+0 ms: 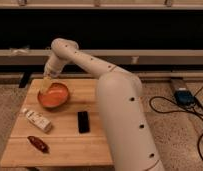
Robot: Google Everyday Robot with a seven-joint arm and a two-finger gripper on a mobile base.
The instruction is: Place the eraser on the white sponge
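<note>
Eraser [83,121] lies flat on the wooden table [65,152], roughly mid-table, a bit twd the near edge. Long axis runs front-to-back: one short end twd me, the other twd the back wall, approx square to the table's front edge. It touches nothing. Orange bowl [55,97] is behind it and to the left, clearly apart. White carton [37,120] is to its left at about the same depth, lying at an angle. The robot's white body [122,115] is just beside it on the right.

Gripper [45,85] is at the far-left part of the table, pointing down at the bowl's back-left rim, well apart from the eraser. Jaws are released, spread wide, not grasping anything. Can't tell if the tips touch the rim. Arm [85,60] reaches from the body up and left over the back of the table, elbow high.

Dark red pepper-shaped obj [38,144] sits near the front-left corner, in front of the carton.

Surface: light wood planks, low table. Room: speckled floor [180,147], dark recess along the back wall w/ a pale ledge [160,54] running across. Black cables [165,107] loop on the floor at right, next to a small blue-grey box [184,95].
</note>
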